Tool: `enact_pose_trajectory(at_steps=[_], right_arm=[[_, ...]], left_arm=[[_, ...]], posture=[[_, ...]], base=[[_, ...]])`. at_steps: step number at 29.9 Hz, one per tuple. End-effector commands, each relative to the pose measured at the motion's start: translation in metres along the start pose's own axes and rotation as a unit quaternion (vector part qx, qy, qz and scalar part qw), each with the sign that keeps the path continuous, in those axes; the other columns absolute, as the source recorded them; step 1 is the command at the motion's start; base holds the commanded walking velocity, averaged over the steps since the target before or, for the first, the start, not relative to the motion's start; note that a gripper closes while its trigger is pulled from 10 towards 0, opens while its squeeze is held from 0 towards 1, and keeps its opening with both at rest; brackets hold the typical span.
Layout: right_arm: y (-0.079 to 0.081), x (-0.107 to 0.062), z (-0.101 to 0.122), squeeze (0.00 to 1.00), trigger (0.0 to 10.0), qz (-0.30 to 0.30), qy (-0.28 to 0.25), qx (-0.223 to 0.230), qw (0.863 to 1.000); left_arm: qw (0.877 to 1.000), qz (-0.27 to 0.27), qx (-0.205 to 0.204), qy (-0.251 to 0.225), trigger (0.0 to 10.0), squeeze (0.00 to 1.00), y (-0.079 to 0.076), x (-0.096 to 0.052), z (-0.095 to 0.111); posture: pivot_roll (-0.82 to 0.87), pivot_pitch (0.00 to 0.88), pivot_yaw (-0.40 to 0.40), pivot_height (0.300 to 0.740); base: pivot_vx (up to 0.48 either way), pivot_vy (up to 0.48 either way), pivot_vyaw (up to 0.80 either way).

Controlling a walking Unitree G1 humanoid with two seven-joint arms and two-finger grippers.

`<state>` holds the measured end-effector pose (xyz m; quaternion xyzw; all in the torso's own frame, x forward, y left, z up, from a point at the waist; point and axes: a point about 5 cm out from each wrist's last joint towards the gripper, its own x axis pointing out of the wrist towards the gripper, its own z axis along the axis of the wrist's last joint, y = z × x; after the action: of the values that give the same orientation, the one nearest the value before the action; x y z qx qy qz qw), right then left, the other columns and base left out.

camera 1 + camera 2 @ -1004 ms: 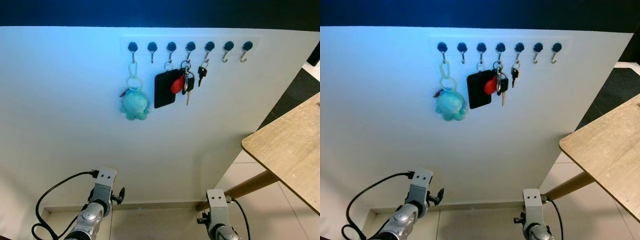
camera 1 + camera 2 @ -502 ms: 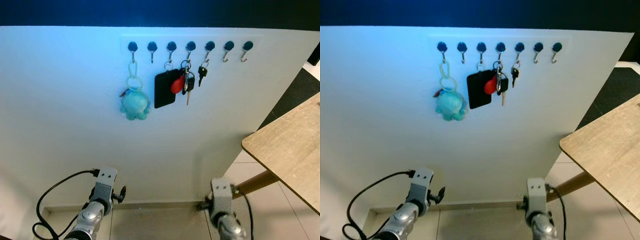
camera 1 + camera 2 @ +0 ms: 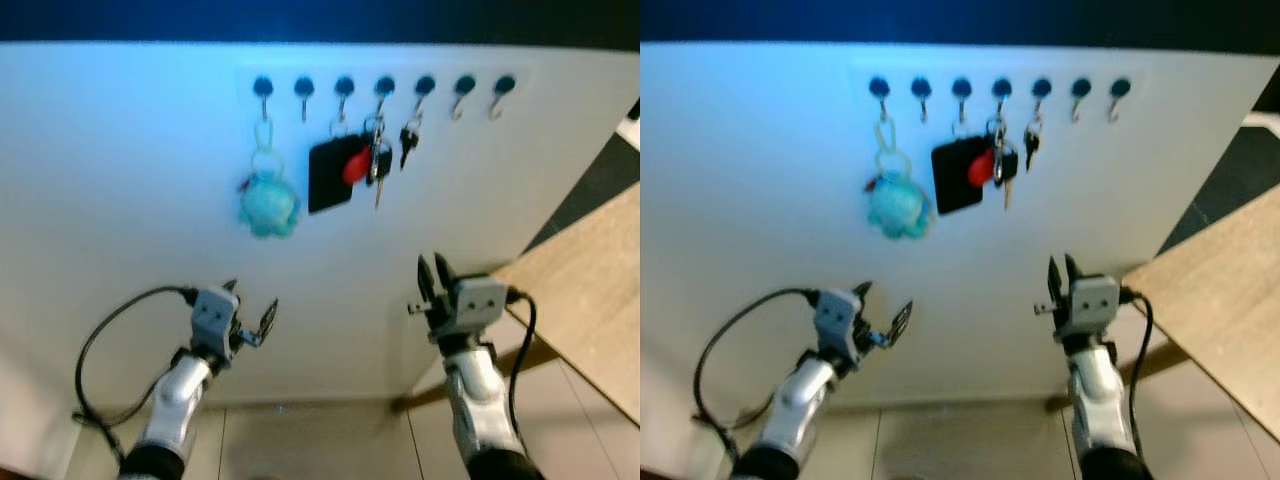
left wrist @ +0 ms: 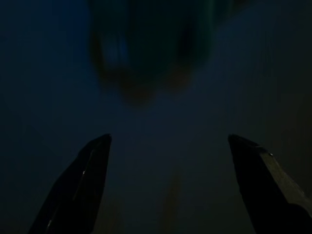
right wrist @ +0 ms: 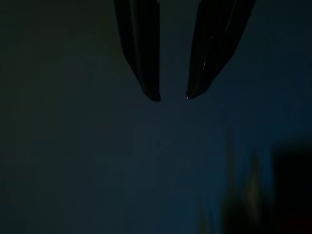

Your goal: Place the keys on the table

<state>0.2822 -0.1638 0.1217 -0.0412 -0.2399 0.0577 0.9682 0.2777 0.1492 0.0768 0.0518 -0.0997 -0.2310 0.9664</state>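
Note:
A bunch of keys (image 3: 377, 165) with a red tag (image 3: 354, 167) and a black fob (image 3: 328, 177) hangs from the middle hooks of a hook rail (image 3: 384, 86) on the white wall. One small black key (image 3: 406, 144) hangs a hook further right. My right gripper (image 3: 433, 273) points up at the wall well below the keys; its fingers (image 5: 146, 58) stand a little apart with nothing between them. My left gripper (image 3: 250, 304) is raised lower left, wide open and empty, under a teal plush keychain (image 3: 268, 206). The wooden table (image 3: 590, 290) is at the right.
The table's slanted wooden leg (image 3: 520, 362) runs down to the tiled floor (image 3: 320, 440) just behind my right arm. A black cable (image 3: 110, 330) loops off my left wrist. The two rightmost hooks (image 3: 484, 90) are bare.
Both arms have lifted from the bottom edge toward the wall, the right one higher, with its fingers now pointing up. The picture is slightly blurred and shifted.

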Motion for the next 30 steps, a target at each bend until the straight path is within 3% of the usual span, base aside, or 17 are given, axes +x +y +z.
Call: enact_pose_trajectory(at_steps=[1, 6, 9, 11, 12, 13, 14, 20, 21, 22, 30], right_arm=[[0.004, 0.005, 0.015, 0.0, 10.0, 0.003, -0.039, 0.005, 0.999], [0.004, 0.015, 0.036, 0.0, 10.0, -0.002, -0.084, 0.016, 0.996], [0.004, 0.028, 0.06, 0.0, 10.0, -0.005, -0.122, 0.038, 0.992], [0.005, 0.033, 0.064, 0.0, 10.0, -0.003, -0.123, 0.044, 0.991], [0.005, 0.036, 0.064, 0.75, 10.0, -0.001, -0.115, 0.036, 0.993], [0.005, 0.038, 0.064, 0.75, 10.0, 0.0, -0.109, 0.028, 0.994], [0.007, 0.04, 0.064, 1.0, 10.0, 0.004, -0.106, 0.035, 0.994], [0.01, 0.047, 0.062, 0.99, 10.0, 0.005, -0.091, 0.047, 0.995], [0.01, 0.049, 0.061, 0.82, 10.0, 0.004, -0.083, 0.047, 0.995], [0.011, 0.052, 0.061, 0.0, 10.0, 0.004, -0.076, 0.048, 0.996], [0.02, 0.074, 0.061, 0.0, 10.0, 0.031, -0.059, 0.068, 0.995]], left_arm=[[0.999, -0.01, -0.005, -0.035, 10.0, 0.0, -0.005, -0.001, 0.013], [0.997, -0.022, 0.0, -0.078, 10.0, 0.0, -0.009, 0.003, 0.033], [0.992, -0.033, 0.001, -0.118, 10.0, 0.0, -0.012, 0.008, 0.056], [0.99, -0.04, -0.001, -0.134, 10.0, 0.0, -0.014, 0.009, 0.066], [0.989, -0.042, 0.001, -0.143, 10.0, 0.0, -0.015, 0.011, 0.072], [0.988, -0.045, 0.004, -0.151, 10.0, 0.0, -0.015, 0.012, 0.077], [0.986, -0.047, 0.006, -0.16, 10.0, 0.0, -0.016, 0.015, 0.083], [0.982, -0.052, 0.007, -0.181, 10.0, 0.0, -0.019, 0.022, 0.098], [0.982, -0.052, 0.006, -0.182, 10.0, 0.0, -0.02, 0.023, 0.101], [0.982, -0.052, 0.005, -0.183, 10.0, 0.0, -0.02, 0.023, 0.103], [0.981, -0.044, 0.005, -0.188, 10.0, 0.0, -0.019, 0.03, 0.112]], posture=[[0.06, 0.06, -0.038, 0.74], [0.06, 0.061, -0.038, 0.74], [0.06, 0.061, -0.033, 0.74], [0.05, 0.06, -0.033, 0.74], [0.05, 0.059, -0.033, 0.74], [0.05, 0.059, -0.033, 0.74], [0.05, 0.058, -0.035, 0.74], [0.05, 0.052, -0.035, 0.74], [0.05, 0.052, -0.035, 0.74], [0.05, 0.049, -0.032, 0.74], [0.06, 0.05, -0.034, 0.74]], base=[[0.0, 0.0, 0.0], [0.0, 0.0, 0.0], [0.0, 0.0, 0.0], [0.0, 0.0, 0.0], [0.0, 0.0, 0.0], [0.0, 0.0, 0.0], [0.0, 0.0, 0.0], [0.0, 0.0, 0.0], [0.0, 0.0, 0.0], [0.0, 0.0, 0.0], [0.0, 0.0, 0.0]])
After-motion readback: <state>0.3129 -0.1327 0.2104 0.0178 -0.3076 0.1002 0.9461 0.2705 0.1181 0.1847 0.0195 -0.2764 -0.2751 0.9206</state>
